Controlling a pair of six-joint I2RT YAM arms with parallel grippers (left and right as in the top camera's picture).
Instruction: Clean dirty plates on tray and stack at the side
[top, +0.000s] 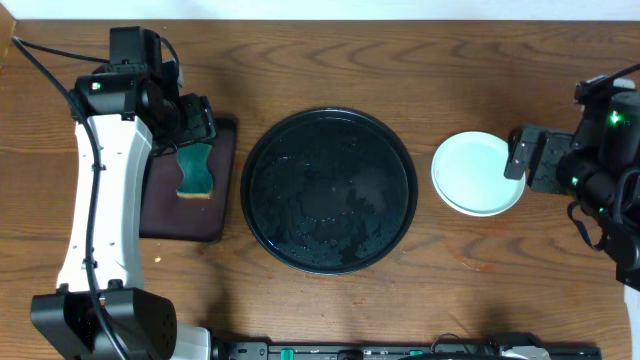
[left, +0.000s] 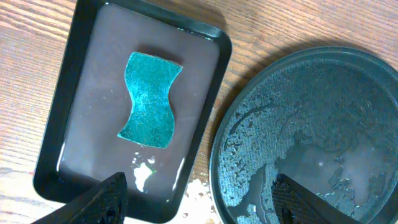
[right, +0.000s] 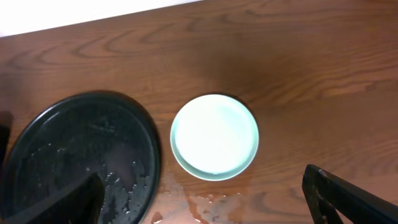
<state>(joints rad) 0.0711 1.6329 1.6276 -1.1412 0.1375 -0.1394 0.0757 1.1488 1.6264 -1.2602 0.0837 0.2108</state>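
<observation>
The round black tray (top: 328, 190) sits mid-table, wet and with no plate on it; it also shows in the left wrist view (left: 311, 137) and the right wrist view (right: 81, 155). A stack of plates (top: 477, 173) with a pale turquoise one on top stands on the wood right of the tray, seen too in the right wrist view (right: 214, 137). My left gripper (left: 199, 202) is open and empty above the gap between the brown tray and the black tray. My right gripper (right: 205, 199) is open and empty just right of the stack.
A teal sponge (top: 196, 170) lies on the rectangular dark brown tray (top: 190, 225) left of the black tray, also in the left wrist view (left: 149, 99). Water is spilt on the wood (right: 205, 208) near the plates.
</observation>
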